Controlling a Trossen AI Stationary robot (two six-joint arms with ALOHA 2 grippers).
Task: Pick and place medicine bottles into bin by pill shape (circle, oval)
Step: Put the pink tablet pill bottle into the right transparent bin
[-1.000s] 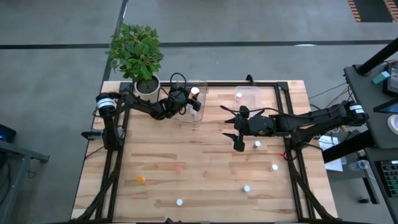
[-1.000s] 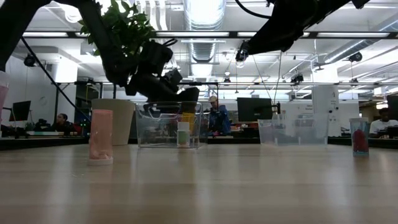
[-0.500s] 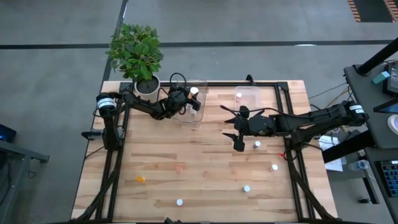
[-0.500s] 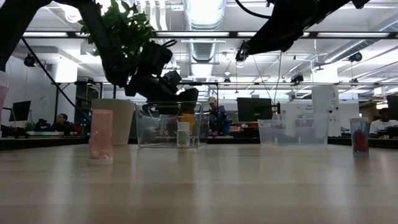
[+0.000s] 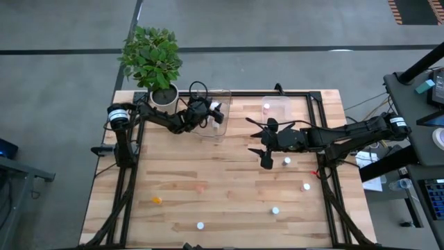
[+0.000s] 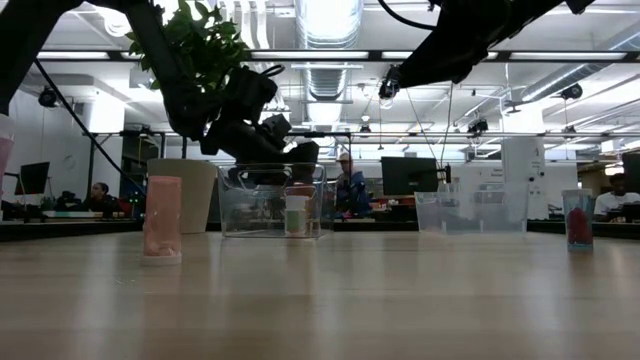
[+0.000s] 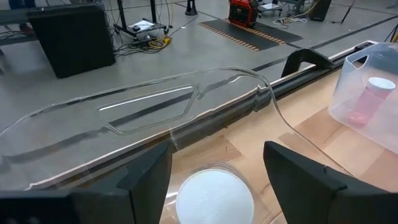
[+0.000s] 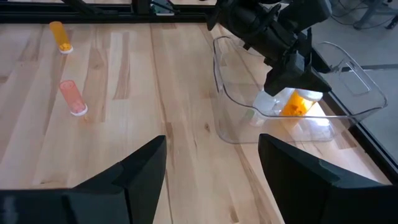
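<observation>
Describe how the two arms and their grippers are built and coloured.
Both arms are black, jointed and slim, each with a pale band near its base. The left gripper and right gripper have two broad, flat, dark fingers. Black cables loop by the left wrist.

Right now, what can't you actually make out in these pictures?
- Pill shapes: the bottles on the table are too small in the high view.
- Contents of the left bin: the left gripper covers part of it from above and in the right wrist view.
- Bottle under the left wrist camera: only its white cap shows, cut off by the frame edge.
- Right bin at table height: too faint to see inside.
</observation>
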